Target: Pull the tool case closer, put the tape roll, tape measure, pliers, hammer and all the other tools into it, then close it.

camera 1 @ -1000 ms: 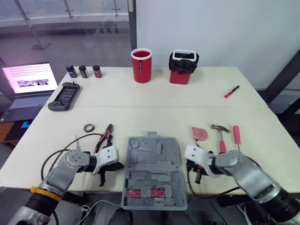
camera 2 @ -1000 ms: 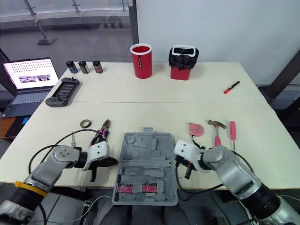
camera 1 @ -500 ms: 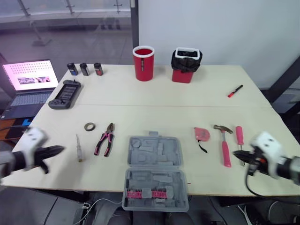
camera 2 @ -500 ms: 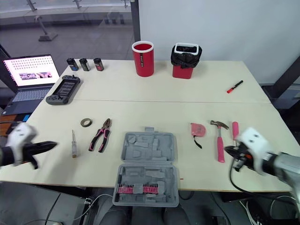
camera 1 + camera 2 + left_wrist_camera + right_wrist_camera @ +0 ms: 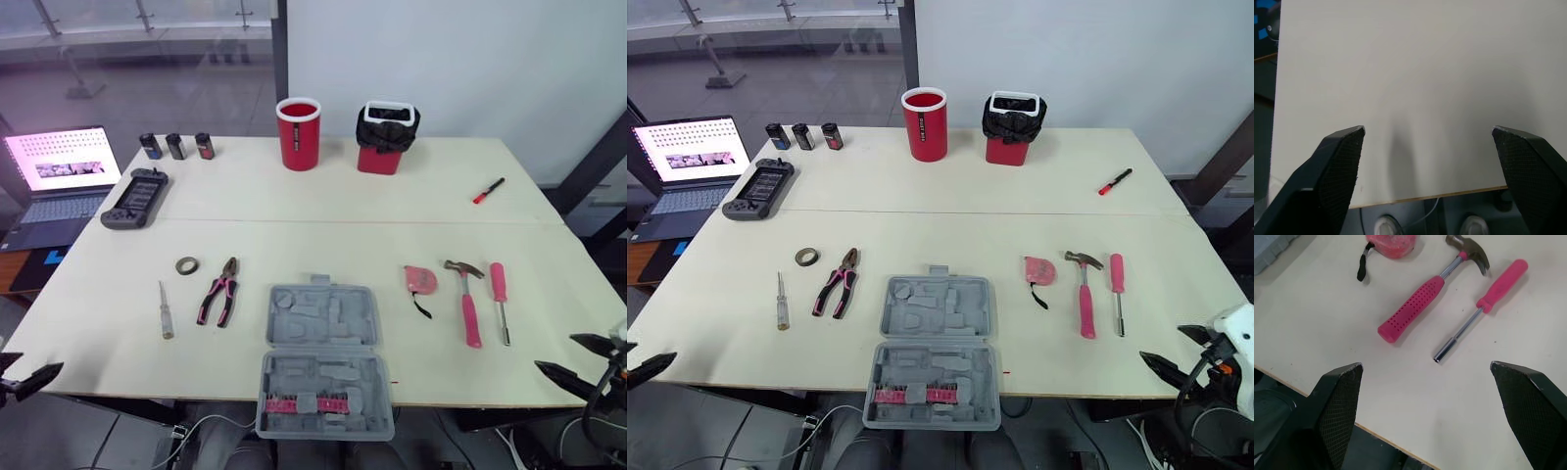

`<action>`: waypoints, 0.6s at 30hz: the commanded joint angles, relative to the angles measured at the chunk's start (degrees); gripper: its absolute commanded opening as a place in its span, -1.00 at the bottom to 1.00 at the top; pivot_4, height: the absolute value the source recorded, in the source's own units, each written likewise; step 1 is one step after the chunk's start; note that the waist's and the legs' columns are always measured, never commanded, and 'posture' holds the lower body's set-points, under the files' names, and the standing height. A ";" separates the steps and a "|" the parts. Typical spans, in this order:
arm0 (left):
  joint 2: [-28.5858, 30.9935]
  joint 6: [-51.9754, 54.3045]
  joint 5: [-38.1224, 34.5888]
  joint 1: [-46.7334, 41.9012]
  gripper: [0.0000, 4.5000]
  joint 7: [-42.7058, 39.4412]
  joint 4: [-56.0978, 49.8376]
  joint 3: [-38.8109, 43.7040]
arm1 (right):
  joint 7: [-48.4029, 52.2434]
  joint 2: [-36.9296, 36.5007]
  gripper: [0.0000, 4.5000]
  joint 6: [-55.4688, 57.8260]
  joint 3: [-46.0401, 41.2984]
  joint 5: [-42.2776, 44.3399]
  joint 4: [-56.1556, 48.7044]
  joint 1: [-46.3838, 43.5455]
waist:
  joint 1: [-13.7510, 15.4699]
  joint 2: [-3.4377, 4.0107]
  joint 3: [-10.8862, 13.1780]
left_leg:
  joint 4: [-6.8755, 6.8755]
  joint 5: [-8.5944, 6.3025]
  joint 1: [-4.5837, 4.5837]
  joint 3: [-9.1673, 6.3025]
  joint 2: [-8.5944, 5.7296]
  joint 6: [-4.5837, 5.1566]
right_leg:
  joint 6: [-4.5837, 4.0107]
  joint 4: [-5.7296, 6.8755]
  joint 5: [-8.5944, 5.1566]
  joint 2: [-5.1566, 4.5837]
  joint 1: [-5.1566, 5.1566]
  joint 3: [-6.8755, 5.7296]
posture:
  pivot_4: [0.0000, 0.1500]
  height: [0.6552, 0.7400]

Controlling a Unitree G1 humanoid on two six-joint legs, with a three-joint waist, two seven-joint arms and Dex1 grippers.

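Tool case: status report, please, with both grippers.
Left gripper open, empty. Right gripper open, empty, facing hammer. Tool case open; pliers and hammer lie outside it.

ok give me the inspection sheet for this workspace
surface: cream table, no spills seen.
job's things: tool case open at near edge; tape roll, pliers, screwdriver left of it; tape measure, hammer, nut driver right; none inside.
clutter: red cup, bin, three cans, controller, red pen.
grippers: left gripper and right gripper off the near corners, fingers open, empty.
cables: black cable by the right gripper.
surroundings: laptop off the left side; white wall.
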 commanded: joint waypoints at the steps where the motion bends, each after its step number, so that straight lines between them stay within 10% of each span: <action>1: 0.17 -0.72 -0.80 0.13 0.98 -0.02 -1.26 0.44 | -0.64 -0.42 1.00 -0.74 -1.30 0.78 -0.77 0.18 | 0.00 0.01 0.00 | 0.00 0.00 0.00 0.02 0.00 0.00 | 0.00 0.00 0.00 0.00 0.00 0.00 | 1.00 0.97; 10: -2.83 7.16 -2.28 -10.74 0.98 0.17 -5.43 -5.23 | -8.73 0.64 1.00 9.84 6.07 10.48 -15.90 -9.91 | -0.01 0.04 0.02 | 0.00 0.01 0.20 0.12 -0.01 0.01 | 0.04 0.00 0.01 0.12 0.14 0.02 | 1.00 0.97; 18: -5.37 -8.43 9.71 -40.06 0.98 -3.20 14.03 -19.46 | -16.42 4.32 1.00 18.51 37.43 13.79 -23.09 -35.99 | -0.06 -0.20 -0.06 | 0.02 0.06 0.25 0.53 0.43 0.03 | 0.11 -0.02 0.28 0.38 0.31 -0.24 | 1.00 0.97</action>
